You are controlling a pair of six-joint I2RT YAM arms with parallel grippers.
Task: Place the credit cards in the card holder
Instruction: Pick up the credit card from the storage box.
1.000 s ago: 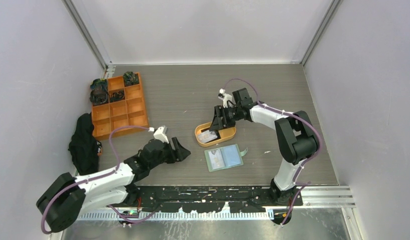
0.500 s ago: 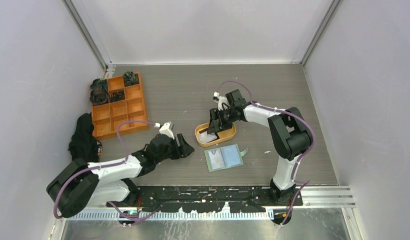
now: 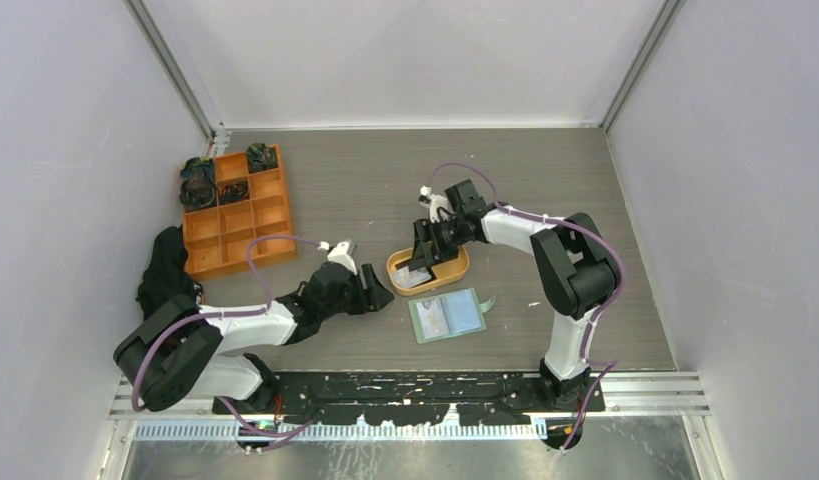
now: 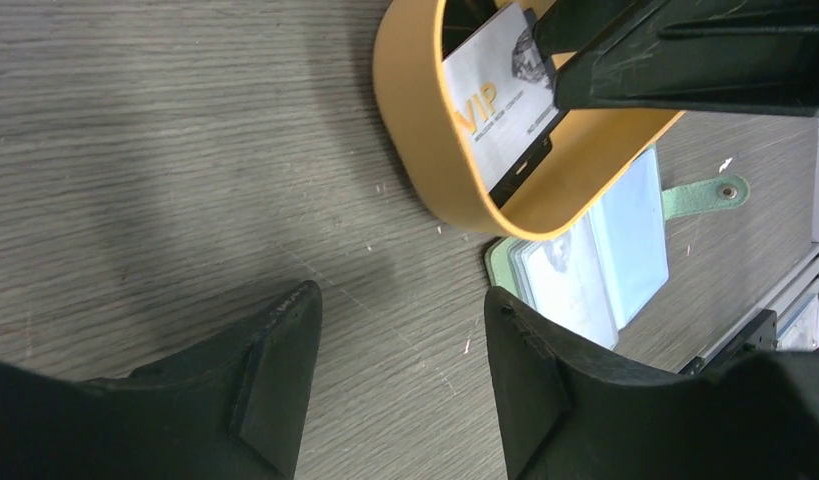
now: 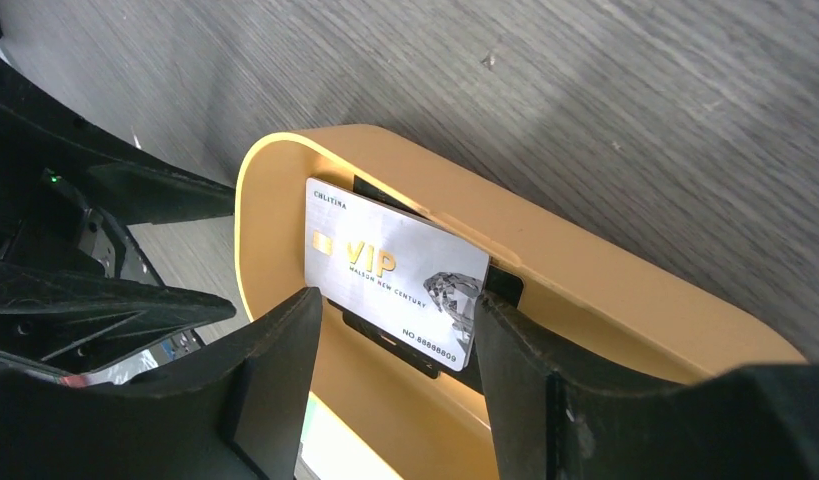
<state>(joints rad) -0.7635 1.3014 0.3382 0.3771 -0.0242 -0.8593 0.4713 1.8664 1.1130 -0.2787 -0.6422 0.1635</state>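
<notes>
A silver VIP credit card [image 5: 395, 262] lies on a black card [image 5: 385, 338] inside the orange oval tray [image 5: 595, 262]. My right gripper [image 5: 395, 310] is open, tips down in the tray, one finger at each short end of the silver card. The sage-green card holder [image 3: 446, 315] lies open and flat just in front of the tray [image 3: 455, 272], pale sleeves up, snap tab [image 4: 707, 193] to its right. My left gripper [image 4: 400, 315] is open and empty, low over the table just left of the tray wall [image 4: 410, 140] and the card holder [image 4: 595, 270].
An orange grid organiser [image 3: 235, 210] with dark bundles in its far cells stands at the far left. A black cloth [image 3: 165, 285] lies in front of it. The two grippers [image 3: 377, 293] [image 3: 425, 255] are close together at the tray. Grey walls close in both sides.
My left arm has reached right and forward until its gripper sits beside the tray. My right gripper has shifted slightly left over the tray, around the cards.
</notes>
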